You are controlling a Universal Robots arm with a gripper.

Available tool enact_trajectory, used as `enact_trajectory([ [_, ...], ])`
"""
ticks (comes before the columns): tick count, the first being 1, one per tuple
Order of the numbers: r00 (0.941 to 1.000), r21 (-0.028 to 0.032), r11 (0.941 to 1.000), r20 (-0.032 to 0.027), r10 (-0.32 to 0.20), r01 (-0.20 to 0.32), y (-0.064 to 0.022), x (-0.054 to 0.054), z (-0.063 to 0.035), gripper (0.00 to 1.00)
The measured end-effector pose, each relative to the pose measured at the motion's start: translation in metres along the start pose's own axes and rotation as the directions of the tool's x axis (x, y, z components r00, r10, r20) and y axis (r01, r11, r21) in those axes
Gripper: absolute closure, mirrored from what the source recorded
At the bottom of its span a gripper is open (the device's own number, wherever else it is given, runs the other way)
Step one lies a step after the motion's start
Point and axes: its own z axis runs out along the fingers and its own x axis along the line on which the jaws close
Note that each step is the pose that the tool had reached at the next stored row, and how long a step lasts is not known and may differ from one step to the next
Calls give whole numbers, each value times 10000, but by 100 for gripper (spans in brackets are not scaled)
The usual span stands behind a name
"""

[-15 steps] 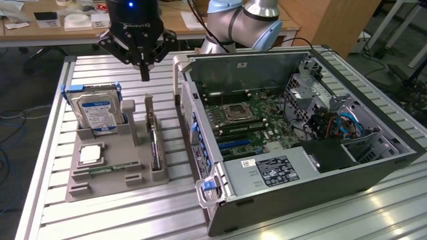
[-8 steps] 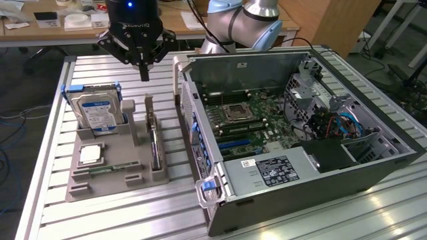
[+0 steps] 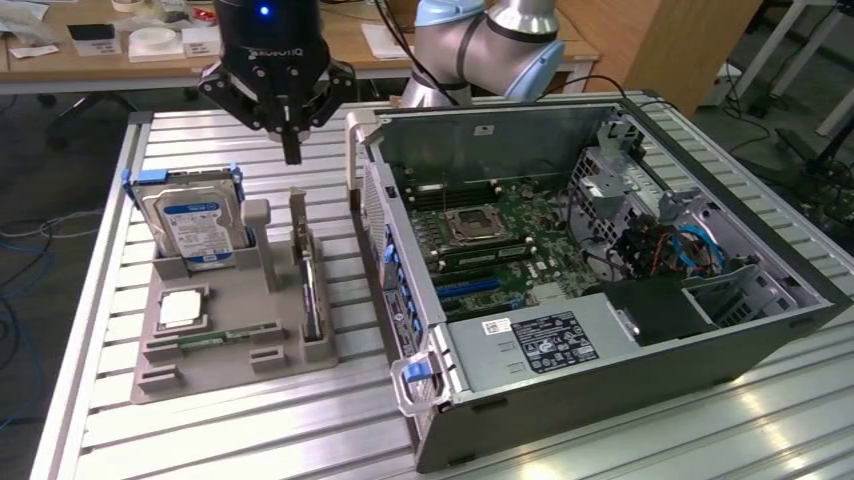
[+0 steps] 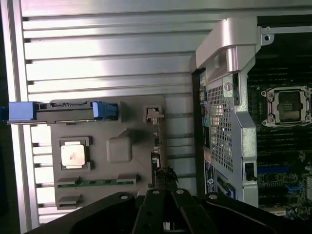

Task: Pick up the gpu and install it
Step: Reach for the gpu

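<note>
Right now the gripper [image 3: 291, 152] hangs with its two fingers pressed together and nothing between them. In the wrist view the gripper [image 4: 165, 184] points straight down along its own axis at the gpu [image 4: 157, 153], which we see edge-on just beyond the fingertips.

The gpu [image 3: 310, 290] stands upright on its long edge in a slot of the grey holder tray [image 3: 240, 378], below the gripper and not touched by it. Its pale bracket end looks to be the end nearest the fingertips.

Our first worry is the closed jaws. If the arm came down like this, we think the fingertips would knock the card's top edge rather than straddle it, which could tip it or jam it in its slot.

Our second worry is how thin the card is. A small sideways offset would put one finger on top of it, or the pinch might catch only the bracket, so that the card swings when lifted.

Further out, the hard drive [image 3: 195, 225] stands to one side of the gripper and the open computer case [image 3: 400, 300] close on the other. We judge that a wide opening or a drifting descent could brush the case wall. The memory stick [image 3: 227, 338] and processor [image 3: 182, 308] lie lower in the tray, well apart from the fingers.
</note>
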Motion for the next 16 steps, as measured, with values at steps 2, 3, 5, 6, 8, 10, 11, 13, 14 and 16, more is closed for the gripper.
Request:
enact_trajectory([
  [2,10000,0,10000,0,0,0,-36,-3,-1,89],
  [3,10000,0,10000,0,0,0,-55,-5,-2,89],
  [5,10000,0,10000,0,-1,1,-99,-8,-4,89],
  [6,10000,0,10000,0,-1,1,-121,-10,-5,89],
  [8,10000,0,10000,1,-1,1,-170,-14,-7,89],
  [10,10000,0,10000,0,-1,1,-215,-17,-9,89],
  [11,10000,0,10000,0,0,0,-232,-18,-10,89],
  [13,10000,1,10000,0,-1,1,-256,-21,-11,89],
  [14,10000,0,10000,0,-1,1,-263,-23,-11,89],
  [16,10000,0,10000,0,-1,1,-277,-26,-10,89],
])
